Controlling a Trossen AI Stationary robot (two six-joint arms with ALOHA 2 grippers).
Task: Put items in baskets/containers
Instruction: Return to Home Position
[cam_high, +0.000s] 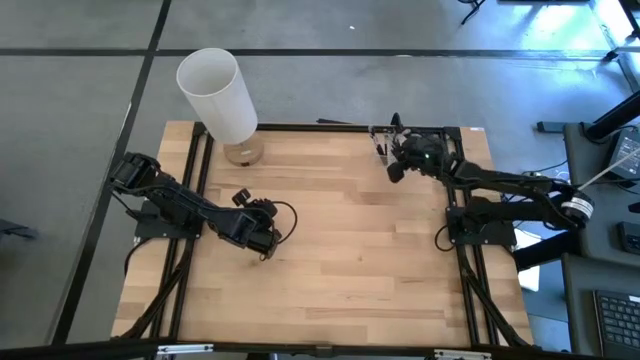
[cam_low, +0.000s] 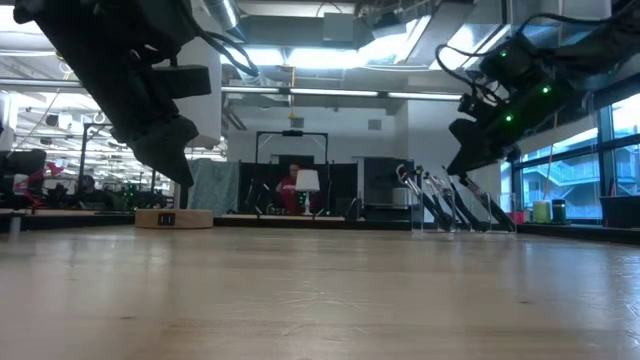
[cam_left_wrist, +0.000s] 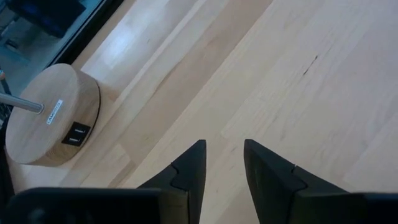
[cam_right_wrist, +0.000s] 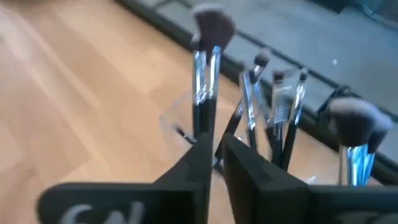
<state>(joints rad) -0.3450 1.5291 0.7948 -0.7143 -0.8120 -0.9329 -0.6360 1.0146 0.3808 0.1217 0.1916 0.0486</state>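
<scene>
Just beside brushes (cam_right_wrist: 200, 93), right pincer (cam_right_wrist: 216, 144) (table edge (cam_high: 330, 126))

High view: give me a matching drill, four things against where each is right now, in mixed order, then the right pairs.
Things:
1. makeup brushes
2. white cylinder
3. left end effector
4. right end effector

Places:
A. over the bare table, left of its middle
B. above the round wooden base, far left corner
C. upright in the clear holder
D. right beside the clear holder, far right corner

Pairs: 1-C, 2-B, 3-A, 4-D.
</scene>
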